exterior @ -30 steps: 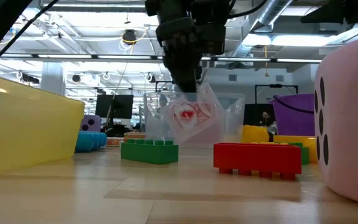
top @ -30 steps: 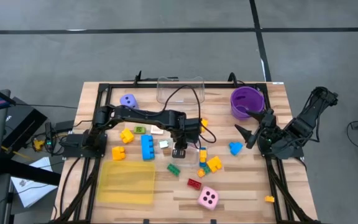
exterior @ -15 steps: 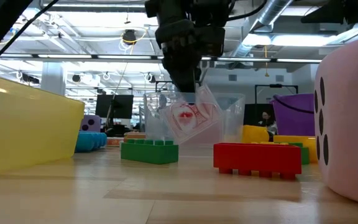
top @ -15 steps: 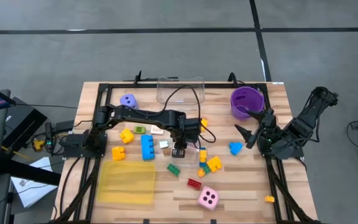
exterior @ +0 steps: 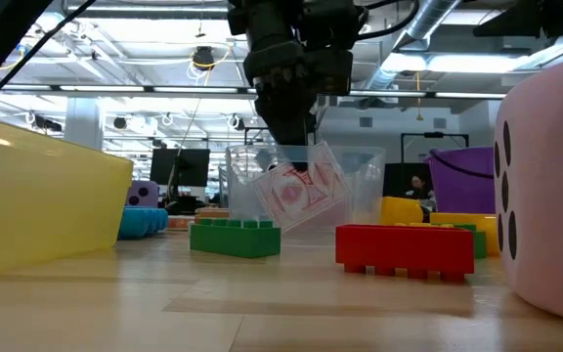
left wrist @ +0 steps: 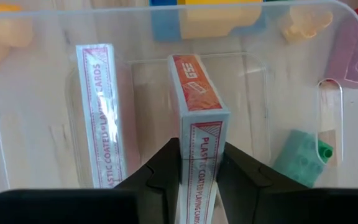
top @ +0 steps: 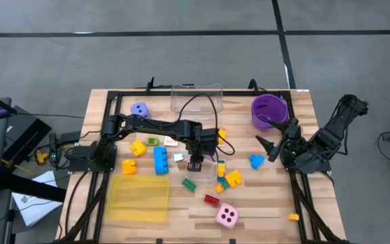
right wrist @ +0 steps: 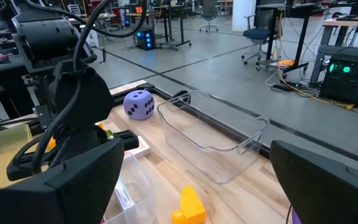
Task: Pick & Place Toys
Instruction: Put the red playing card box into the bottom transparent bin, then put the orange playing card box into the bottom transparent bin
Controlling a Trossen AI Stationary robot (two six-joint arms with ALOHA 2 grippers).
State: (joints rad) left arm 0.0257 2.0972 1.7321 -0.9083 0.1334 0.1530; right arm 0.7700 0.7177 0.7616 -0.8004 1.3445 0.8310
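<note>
Left wrist view is showing the left pincer [left wrist: 197, 168] gripping a sealed deck of playing cards [left wrist: 197, 124] by its broad faces, the deck standing on edge inside a clear box [left wrist: 291, 93]. A second deck [left wrist: 101, 118] is standing just beside it in the same box. From overhead, that pincer [top: 196, 165] is working near the middle of the worktop [top: 269, 196], with loose toys lying around it: a blue brick [top: 161, 160] to its left, a green brick [top: 189, 183] and a red brick [top: 211, 200] nearer the camera side, and a pink die [top: 227, 215] nearer still.

The low view is showing the held deck [exterior: 301, 191] hanging tilted under the pincer, so the main risk, as I judge it, is the deck tipping over or sliding against the box wall when the fingers are letting go. The plastic wrap is probably making the surface slick, and a slip could be knocking the neighbouring deck flat. The light box could also be dragging along with the fingers if they are catching its rim while lifting out, which might be pushing the nearby bricks out of place.

The right pincer [top: 268, 146] is waiting with its fingers spread wide at the right side, near a purple bowl [top: 269, 110], holding nothing. A purple die [top: 139, 109] is sitting far left, well apart from the work.
</note>
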